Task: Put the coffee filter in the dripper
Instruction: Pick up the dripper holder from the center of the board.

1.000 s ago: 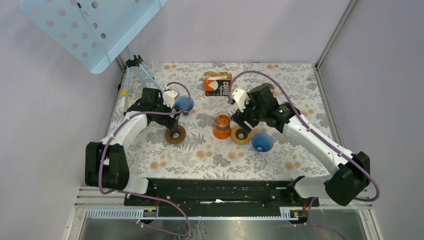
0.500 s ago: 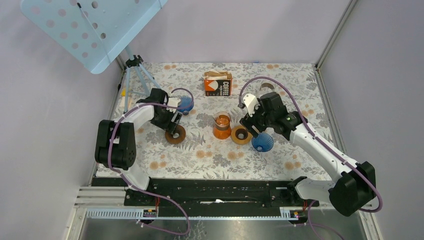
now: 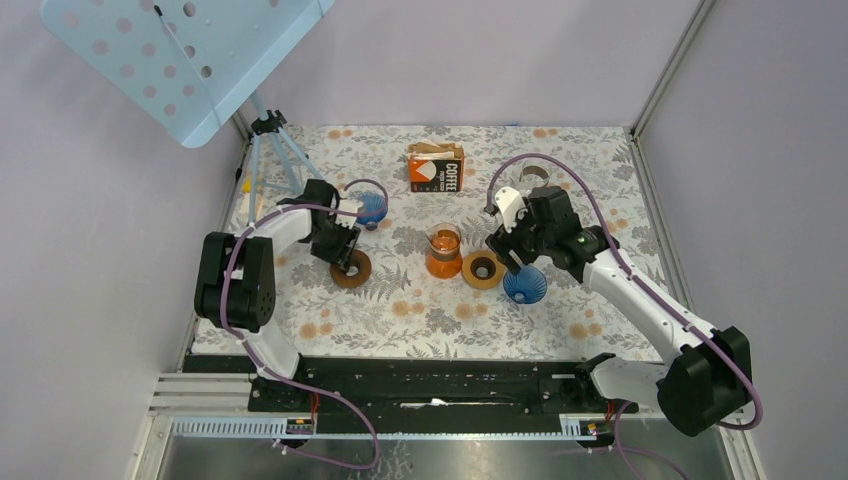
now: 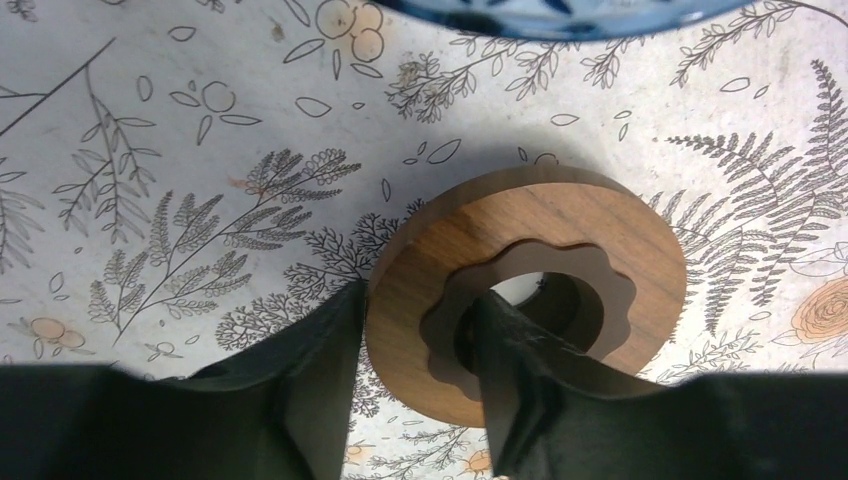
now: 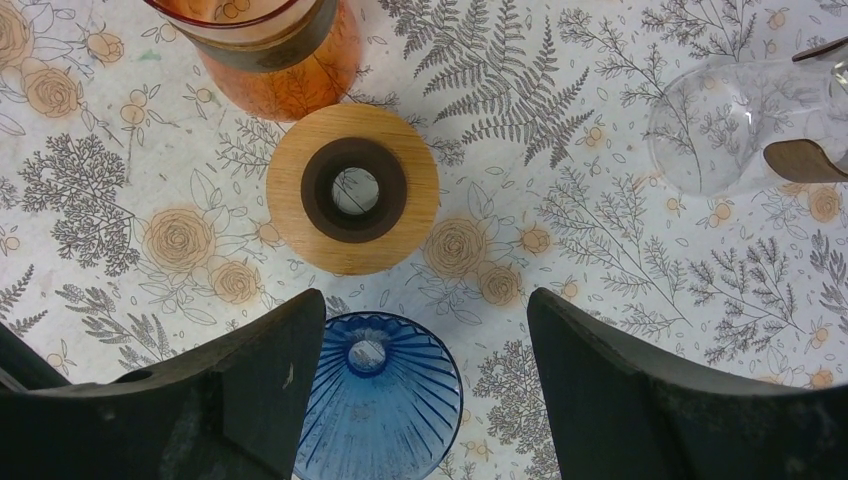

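Two blue ribbed cone drippers on the flower-printed tablecloth (image 3: 420, 315). Right dripper (image 5: 378, 400) near the middle-right, straight below the right gripper (image 5: 425, 310), whose black fingers are spread wide to either side and touch nothing. Left dripper (image 3: 370, 207) farther back on the left. Coffee filters seen only as an orange-and-white cardboard filter box (image 3: 436, 167) printed COFFEE, standing at the far middle, well apart from both drippers. Just beside the right dripper, on its left, a light wooden ring (image 5: 352, 190); left of that again, close by, an orange glass carafe (image 3: 444, 252). Left gripper (image 4: 418, 300) clamped on a dark wooden ring (image 4: 560, 230) near the left dripper: one finger against the outer edge, the other inside the scalloped hole. Farther back on the right, a clear glass vessel (image 5: 730, 120) with a wooden handle.
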### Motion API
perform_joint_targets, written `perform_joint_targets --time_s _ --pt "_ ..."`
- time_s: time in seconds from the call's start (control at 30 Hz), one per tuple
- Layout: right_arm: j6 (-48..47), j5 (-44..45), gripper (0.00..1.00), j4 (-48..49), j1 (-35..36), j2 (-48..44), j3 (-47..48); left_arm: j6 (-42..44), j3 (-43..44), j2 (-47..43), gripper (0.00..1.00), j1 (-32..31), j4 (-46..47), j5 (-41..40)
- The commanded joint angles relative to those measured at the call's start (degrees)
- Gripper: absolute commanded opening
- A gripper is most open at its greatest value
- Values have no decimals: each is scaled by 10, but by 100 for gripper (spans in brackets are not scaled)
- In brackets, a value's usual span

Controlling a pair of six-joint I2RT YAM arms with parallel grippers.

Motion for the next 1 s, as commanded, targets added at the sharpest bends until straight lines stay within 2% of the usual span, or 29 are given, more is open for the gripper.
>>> perform_joint_targets --time_s 0.0,0.1,0.3,0.37,0.43,0.57,0.8,0.97 --pt "9 -14 81 22 -8 -19 -2 -7 16 5 42 -1 4 28" --pt "10 -14 81 23 -14 -23 -6 -7 26 -3 33 -1 -9 29" --pt "16 -14 80 27 -33 -24 -8 4 80 -52 28 -15 -82 59" --pt "21 -16 80 32 -42 -23 -9 4 110 -65 28 -36 -108 69" --pt "27 -24 80 37 -58 -22 -10 -4 189 -65 29 -90 -149 68" --pt "30 -36 80 39 -77 -30 -13 -19 323 -17 29 -151 -202 62" --pt "32 -42 80 43 -108 -49 -23 -48 565 126 29 -243 -293 48" --pt "32 -50 80 41 -125 -63 -30 -68 632 185 29 -275 -313 33"
